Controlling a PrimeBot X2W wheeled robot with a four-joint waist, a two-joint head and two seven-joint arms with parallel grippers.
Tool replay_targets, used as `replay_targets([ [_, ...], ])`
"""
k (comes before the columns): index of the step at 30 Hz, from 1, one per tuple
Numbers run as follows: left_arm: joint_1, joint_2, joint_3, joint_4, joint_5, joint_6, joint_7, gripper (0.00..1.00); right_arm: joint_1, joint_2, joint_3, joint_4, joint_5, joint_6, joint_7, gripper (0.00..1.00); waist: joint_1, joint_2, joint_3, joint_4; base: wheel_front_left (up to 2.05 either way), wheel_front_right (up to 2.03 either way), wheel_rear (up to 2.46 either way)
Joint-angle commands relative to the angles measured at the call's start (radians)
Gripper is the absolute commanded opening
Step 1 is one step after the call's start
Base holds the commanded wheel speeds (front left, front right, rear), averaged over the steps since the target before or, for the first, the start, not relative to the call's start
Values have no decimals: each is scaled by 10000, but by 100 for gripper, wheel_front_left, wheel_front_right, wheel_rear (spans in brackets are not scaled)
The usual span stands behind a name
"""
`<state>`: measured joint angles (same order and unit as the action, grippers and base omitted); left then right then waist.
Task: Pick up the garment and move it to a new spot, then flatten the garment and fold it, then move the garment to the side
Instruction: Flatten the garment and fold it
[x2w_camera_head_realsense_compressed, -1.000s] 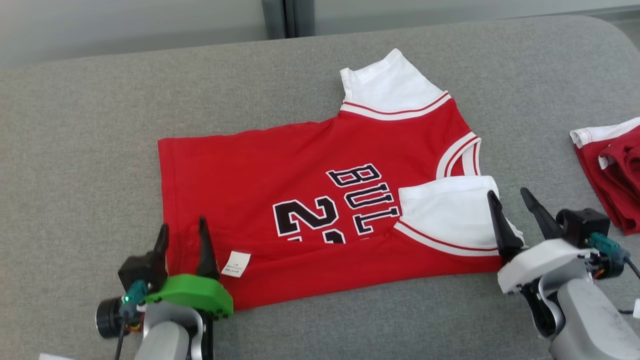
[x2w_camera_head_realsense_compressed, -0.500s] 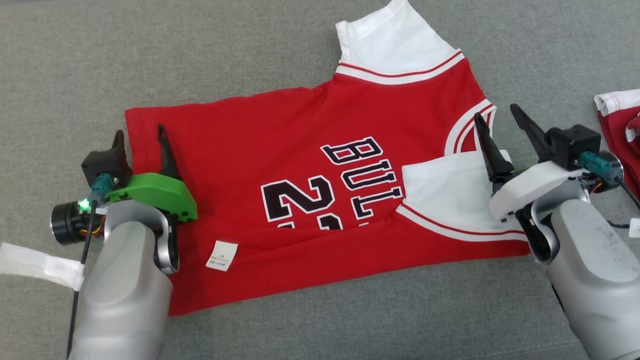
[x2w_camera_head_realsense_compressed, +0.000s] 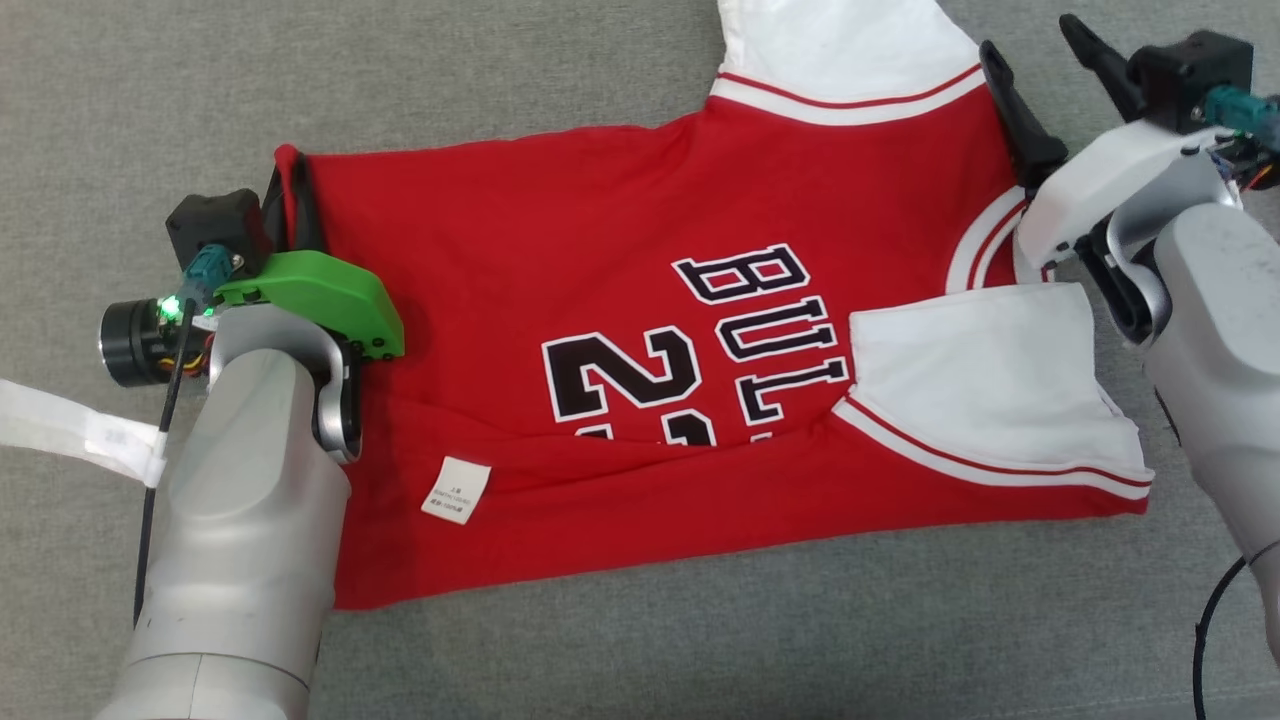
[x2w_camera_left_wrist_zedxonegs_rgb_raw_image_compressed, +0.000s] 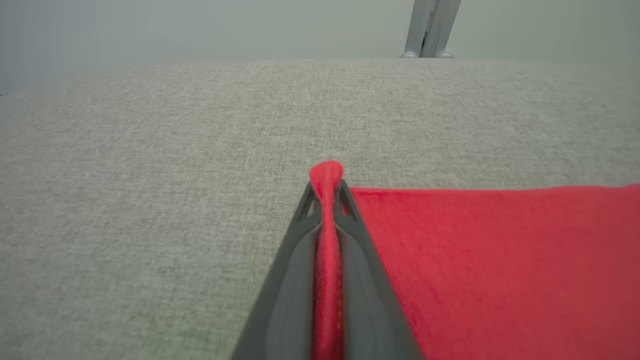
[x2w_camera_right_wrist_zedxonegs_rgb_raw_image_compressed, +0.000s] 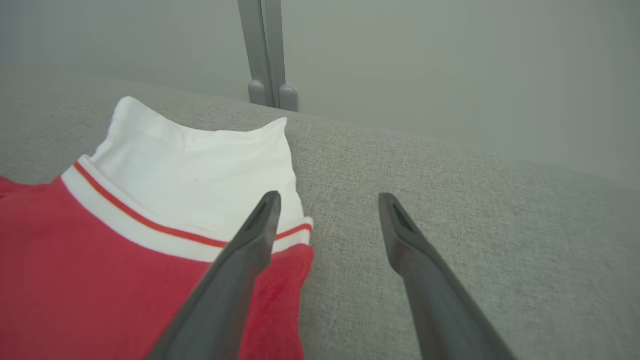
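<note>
A grey woven cushion (x2w_camera_head_realsense_compressed: 600, 90) carries everything. A red jersey (x2w_camera_head_realsense_compressed: 560, 240) lies spread across it, hem toward the cushion's left end and shoulders toward its right end. The long side nearest the front edge is folded up over the body, showing a white label (x2w_camera_head_realsense_compressed: 456, 490). One white far sleeve (x2w_camera_head_realsense_compressed: 840, 40) lies flat on the grey cloth toward the back edge. The near sleeve (x2w_camera_head_realsense_compressed: 960, 370) is folded onto the red front, beside the black lettering (x2w_camera_head_realsense_compressed: 770, 340). The back hem corner (x2w_camera_left_wrist_zedxonegs_rgb_raw_image_compressed: 326, 172) stands lifted off the cushion, well short of the rounded back edge.
</note>
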<state>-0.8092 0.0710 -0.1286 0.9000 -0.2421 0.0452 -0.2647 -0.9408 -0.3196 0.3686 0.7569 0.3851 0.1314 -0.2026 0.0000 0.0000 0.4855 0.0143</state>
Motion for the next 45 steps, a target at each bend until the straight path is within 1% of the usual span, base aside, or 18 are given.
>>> replay_targets([
  [1, -205, -12, -33, -162, 72, -68, 12, 0, -364, -143, 191, 177, 108, -17, 165, 100, 0, 0, 259, 404, 0, 0, 0],
  [8, -278, -162, -548, -1016, 88, -258, 10, 0, -1812, -458, 884, 1133, 797, -17, 1091, 100, 0, 0, 519, 1265, 0, 0, 0],
  [11, -210, -177, -1094, -1421, -348, -339, 9, 0, -2290, -498, 1044, 1557, 1236, -17, 1379, 100, 0, 0, 629, 1626, 0, 0, 0],
  [14, -124, -182, -1771, -1805, -855, -196, 10, 0, -2672, -621, 1167, 2026, 1413, -17, 1487, 100, 0, 0, 714, 1929, 0, 0, 0],
  [17, -62, -181, -2436, -2072, -1316, 17, 10, 0, -3006, -583, 1201, 2566, 1556, -17, 1554, 100, 0, 0, 788, 2146, 0, 0, 0],
  [22, -93, -184, -3163, -2331, -1868, 354, 10, 0, -3226, -511, 1376, 3066, 1896, -17, 1592, 100, 0, 0, 832, 2354, 0, 0, 0],
  [23, -114, -186, -3283, -2366, -1965, 401, 10, 0, -3282, -532, 1333, 3171, 2005, -17, 1535, 69, 0, 0, 839, 2386, 0, 0, 0],
  [24, -128, -184, -3374, -2394, -2043, 455, 10, 0, -3313, -557, 1293, 3295, 2063, -17, 1511, 47, 0, 0, 846, 2407, 0, 0, 0],
  [25, -146, -183, -3460, -2422, -2128, 506, 10, 0, -3325, -554, 1349, 3405, 2069, -17, 1499, 16, 0, 0, 857, 2426, 0, 0, 0],
  [26, -164, -185, -3519, -2445, -2189, 549, 10, 0, -3343, -562, 1392, 3497, 2076, -17, 1466, 0, 0, 0, 865, 2437, 0, 0, 0],
  [29, -239, -183, -3667, -2489, -2295, 650, 10, 0, -3478, -690, 1411, 3820, 1995, -17, 1127, 0, 0, 0, 889, 2444, 0, 0, 0],
  [32, -239, -185, -3637, -2572, -2323, 715, 10, 0, -3680, -670, 1352, 3935, 1954, -17, 397, 0, 0, 0, 865, 2386, 0, 0, 0],
  [34, -177, -184, -3542, -2692, -2231, 766, 10, 0, -3755, -627, 1304, 3917, 1976, -17, -69, 0, 0, 0, 811, 2303, 0, 0, 0],
  [37, -50, -176, -3284, -2863, -2030, 776, 10, 0, -3793, -573, 1228, 3621, 2071, -17, -480, 0, 0, 0, 657, 2131, 0, 0, 0],
  [40, 165, -174, -2879, -2985, -1742, 723, 10, 0, -3545, -573, 1142, 3076, 2126, -17, -626, 0, 0, 0, 396, 1872, 0, 0, 0],
  [42, 297, -175, -2574, -3095, -1493, 698, 10, 0, -3357, -713, 886, 2288, 2036, -17, -627, 0, 0, 0, 227, 1676, 0, 0, 0],
  [45, 623, -159, -2122, -3244, -1231, 612, 10, 0, -2642, -776, 354, 1115, 1858, -17, -626, 0, 0, 0, -65, 1395, 0, 0, 0],
])
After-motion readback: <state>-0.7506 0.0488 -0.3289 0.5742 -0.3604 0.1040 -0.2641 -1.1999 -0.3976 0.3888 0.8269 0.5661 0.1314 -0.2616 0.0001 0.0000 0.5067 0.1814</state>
